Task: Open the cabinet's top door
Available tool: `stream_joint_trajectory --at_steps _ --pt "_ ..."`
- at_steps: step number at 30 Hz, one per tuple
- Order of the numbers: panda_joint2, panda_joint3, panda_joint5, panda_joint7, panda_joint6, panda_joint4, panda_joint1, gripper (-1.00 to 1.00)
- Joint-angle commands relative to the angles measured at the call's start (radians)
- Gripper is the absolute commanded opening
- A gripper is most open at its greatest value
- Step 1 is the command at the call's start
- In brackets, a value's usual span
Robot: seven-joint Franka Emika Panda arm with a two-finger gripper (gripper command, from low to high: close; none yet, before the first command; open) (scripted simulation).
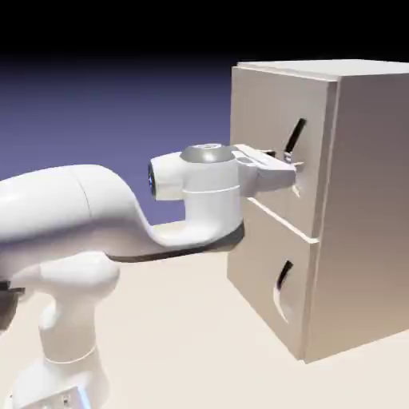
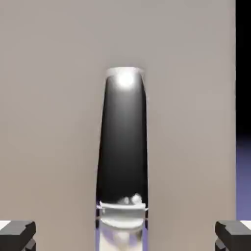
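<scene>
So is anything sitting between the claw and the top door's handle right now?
Nothing visible in the way. In the hand view the claw is open, its tips on either side of the handle, with only the flat top door behind it.

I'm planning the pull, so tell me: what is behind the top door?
Nothing inside shows: the closed top door covers it. Only its handle, on the front, is visible.
</scene>
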Motion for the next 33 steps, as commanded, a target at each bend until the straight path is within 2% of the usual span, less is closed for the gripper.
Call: stream_joint_trajectory --at_steps 1,11,17,25,33 --pt "0.000 0.000 0.000 0.000 0.000 0.000 0.000 -1.00" --pt "-0.087 0.308 0.270 -0.034 -0.217 -0.283 -0.302 -1.00" --pt "-0.181 0.526 0.506 -0.082 -0.349 -0.415 -0.414 -1.00" --pt "-0.285 0.816 0.836 -0.138 -0.530 -0.513 -0.442 -1.00" --pt "-0.299 1.105 1.144 -0.151 -0.726 -0.527 -0.394 -1.00"
